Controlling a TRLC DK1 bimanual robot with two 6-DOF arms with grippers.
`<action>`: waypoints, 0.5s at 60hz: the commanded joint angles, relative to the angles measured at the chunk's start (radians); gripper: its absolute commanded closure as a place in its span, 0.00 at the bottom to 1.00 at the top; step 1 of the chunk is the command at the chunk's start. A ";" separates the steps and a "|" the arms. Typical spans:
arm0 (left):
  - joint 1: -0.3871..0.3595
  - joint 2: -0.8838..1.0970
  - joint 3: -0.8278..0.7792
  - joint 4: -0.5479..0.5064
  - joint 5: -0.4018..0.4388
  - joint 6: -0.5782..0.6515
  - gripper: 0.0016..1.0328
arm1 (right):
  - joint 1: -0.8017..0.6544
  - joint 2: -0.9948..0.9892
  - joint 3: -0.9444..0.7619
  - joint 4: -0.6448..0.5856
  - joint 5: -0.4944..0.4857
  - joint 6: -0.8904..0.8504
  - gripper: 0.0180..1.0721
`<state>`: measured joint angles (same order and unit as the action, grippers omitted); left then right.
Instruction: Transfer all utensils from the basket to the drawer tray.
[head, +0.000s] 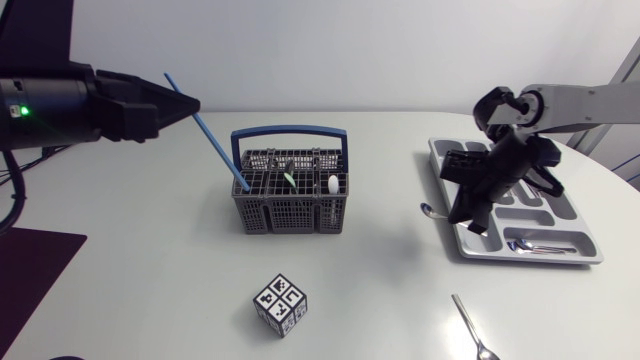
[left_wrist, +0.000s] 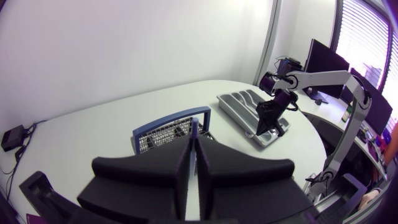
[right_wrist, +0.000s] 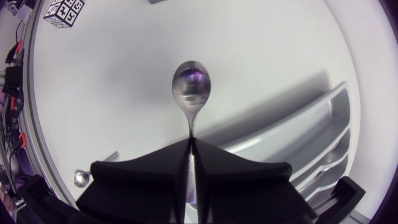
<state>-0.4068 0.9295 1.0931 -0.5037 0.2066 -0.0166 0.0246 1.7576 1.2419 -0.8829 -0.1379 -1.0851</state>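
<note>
Right fingers (right_wrist: 143, 177) pinch a spoon (right_wrist: 191, 87) beside the drawer tray (right_wrist: 329, 115), left fingers (left_wrist: 146, 177) a blue stick (head: 215, 140); I'd lower the spoon in.

Head view: in front of the basket (head: 290, 203) and above it, facing down at a slant. Left wrist view: well back from the basket, facing across it, sharing it with the head view. Right wrist view: off to its right, low, facing down.

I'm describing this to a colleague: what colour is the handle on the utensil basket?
Blue; the basket handle shows best in the head view.
</note>
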 joint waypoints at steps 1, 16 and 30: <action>-0.021 -0.012 -0.039 0.036 0.022 -0.054 0.96 | -0.071 -0.035 -0.052 -0.010 -0.011 -0.102 0.95; -0.059 -0.006 -0.099 0.154 0.033 -0.126 0.96 | -0.311 -0.050 -0.076 0.010 -0.012 -0.349 0.95; -0.106 0.052 -0.136 0.252 0.056 -0.164 0.96 | -0.509 0.023 -0.012 0.028 -0.009 -0.539 0.95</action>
<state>-0.4938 0.9497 0.9874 -0.2775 0.2543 -0.1432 -0.4404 1.7279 1.1942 -0.8570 -0.1452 -1.5337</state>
